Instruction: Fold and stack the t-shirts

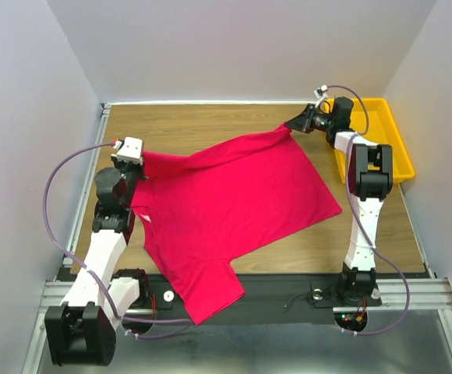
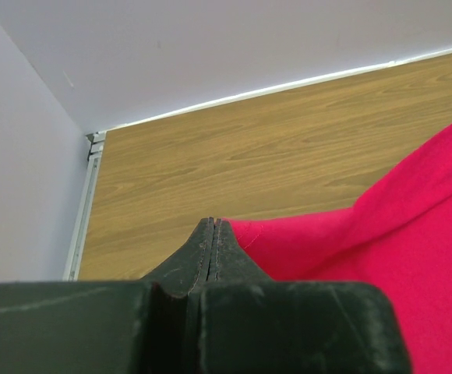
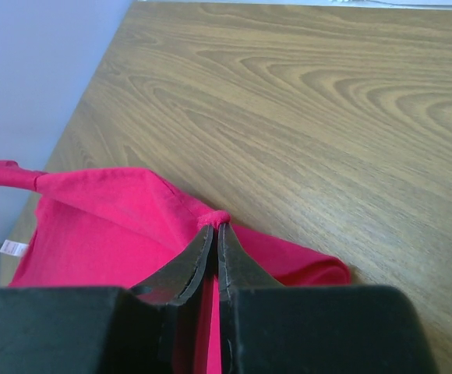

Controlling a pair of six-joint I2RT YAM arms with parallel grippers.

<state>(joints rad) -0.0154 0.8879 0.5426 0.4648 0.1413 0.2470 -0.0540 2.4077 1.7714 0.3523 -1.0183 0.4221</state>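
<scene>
Your plain crimson-pink soft cloth t-shirt [image 1: 234,202] is lying spread across the wooden table [image 1: 195,125], one part draping over its near edge. Your left gripper [image 2: 212,232] is pinching its left corner tightly. Your right gripper [image 3: 215,232] is clamping the far corner, near the yellow plastic tray [image 1: 393,148].

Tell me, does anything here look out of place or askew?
Yes. The t-shirt lies askew on the table: its near corner hangs over the table's near edge onto the black rail. Nothing looks spilled or damaged.

Right arm [image 1: 366,175] hides part of the yellow tray [image 1: 391,131]; left wrist view's edge crops the t-shirt [image 2: 413,257].
</scene>
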